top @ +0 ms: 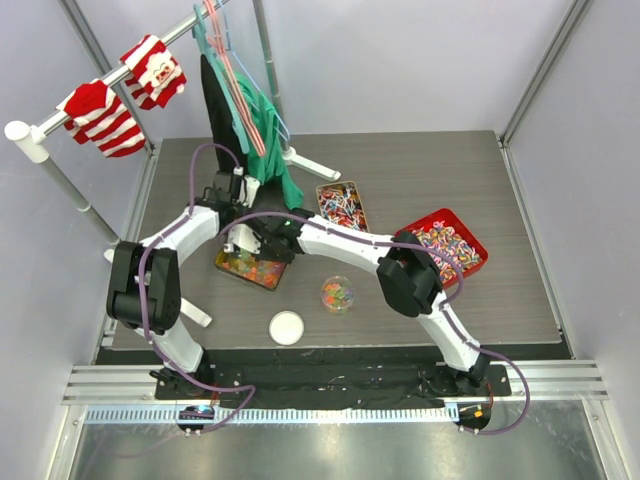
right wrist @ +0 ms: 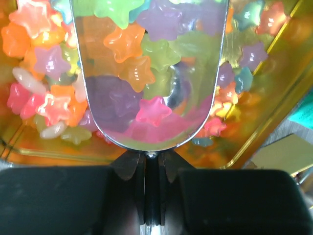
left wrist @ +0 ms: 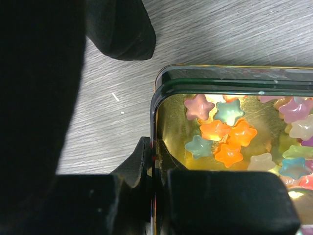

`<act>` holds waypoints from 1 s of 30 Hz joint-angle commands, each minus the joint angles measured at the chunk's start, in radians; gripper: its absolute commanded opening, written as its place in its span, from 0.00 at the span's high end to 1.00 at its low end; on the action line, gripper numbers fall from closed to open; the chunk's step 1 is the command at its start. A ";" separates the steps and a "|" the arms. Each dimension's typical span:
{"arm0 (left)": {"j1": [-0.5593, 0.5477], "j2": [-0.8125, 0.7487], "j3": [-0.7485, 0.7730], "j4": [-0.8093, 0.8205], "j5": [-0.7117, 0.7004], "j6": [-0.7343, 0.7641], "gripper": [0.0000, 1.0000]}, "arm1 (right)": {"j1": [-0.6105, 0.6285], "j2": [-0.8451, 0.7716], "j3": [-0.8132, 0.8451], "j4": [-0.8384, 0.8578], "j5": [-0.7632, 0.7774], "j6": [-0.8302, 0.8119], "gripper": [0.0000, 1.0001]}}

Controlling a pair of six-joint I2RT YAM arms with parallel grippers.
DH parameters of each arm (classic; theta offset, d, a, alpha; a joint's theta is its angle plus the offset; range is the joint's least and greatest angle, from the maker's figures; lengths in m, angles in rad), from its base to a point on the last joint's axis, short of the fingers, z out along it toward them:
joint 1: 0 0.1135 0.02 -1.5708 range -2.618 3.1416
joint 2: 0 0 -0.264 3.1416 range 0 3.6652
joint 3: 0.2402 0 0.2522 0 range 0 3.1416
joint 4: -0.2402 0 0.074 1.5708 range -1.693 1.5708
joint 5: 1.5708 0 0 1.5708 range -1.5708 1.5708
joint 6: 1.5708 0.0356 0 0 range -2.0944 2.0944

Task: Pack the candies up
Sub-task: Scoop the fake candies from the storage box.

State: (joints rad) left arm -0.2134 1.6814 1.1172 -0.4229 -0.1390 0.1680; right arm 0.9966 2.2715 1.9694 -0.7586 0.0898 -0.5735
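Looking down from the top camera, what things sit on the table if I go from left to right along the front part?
gold tin with star candies → white lid → clear cup → red tray

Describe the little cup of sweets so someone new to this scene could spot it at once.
On the dark table, look near the middle of the front edge. The cup stands just right of a flat white lid. Unlike the red tray behind it, it is small, round and see-through, with bright sweets inside.
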 commanded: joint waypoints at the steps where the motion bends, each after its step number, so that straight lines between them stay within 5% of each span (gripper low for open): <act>1: 0.003 -0.031 0.023 0.038 -0.022 -0.001 1.00 | -0.030 -0.132 0.000 0.091 -0.045 0.023 0.99; 12: 0.005 -0.020 0.026 0.039 -0.034 0.001 1.00 | -0.030 -0.265 -0.112 0.036 -0.131 -0.011 0.99; 30: 0.049 0.015 0.027 0.033 -0.030 0.037 1.00 | -0.038 -0.674 -0.645 0.067 -0.105 -0.095 0.99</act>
State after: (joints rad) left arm -0.1921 1.6917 1.1172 -0.4236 -0.1566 0.1722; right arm 0.9611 1.7077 1.4094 -0.7147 -0.0448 -0.6266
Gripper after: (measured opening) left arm 0.030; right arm 0.155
